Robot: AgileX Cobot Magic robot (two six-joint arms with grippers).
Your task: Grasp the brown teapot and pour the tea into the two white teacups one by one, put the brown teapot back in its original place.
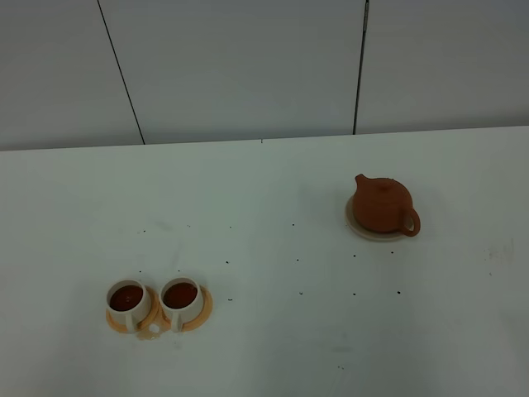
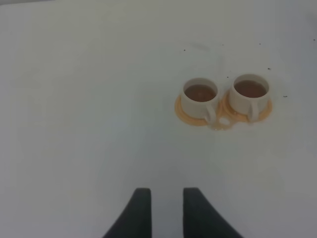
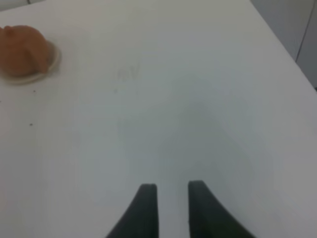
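Note:
The brown teapot [image 1: 383, 204] stands upright on its beige coaster [image 1: 357, 225] at the right middle of the table. It also shows in the right wrist view [image 3: 22, 49], far from the right gripper [image 3: 172, 187]. The two white teacups [image 1: 128, 299] [image 1: 180, 298] sit side by side on orange saucers [image 1: 203, 313] at the front left, both holding brown tea. The left wrist view shows them [image 2: 199, 95] [image 2: 250, 93] well ahead of the left gripper [image 2: 167, 191]. Both grippers are open, empty and well above bare table. Neither arm shows in the high view.
A small hole shows in the piece that joins the saucers. Small dark specks [image 1: 298, 293] dot the white table. A panelled grey wall [image 1: 248, 66] runs behind the table. The table's right edge [image 3: 282, 47] shows in the right wrist view.

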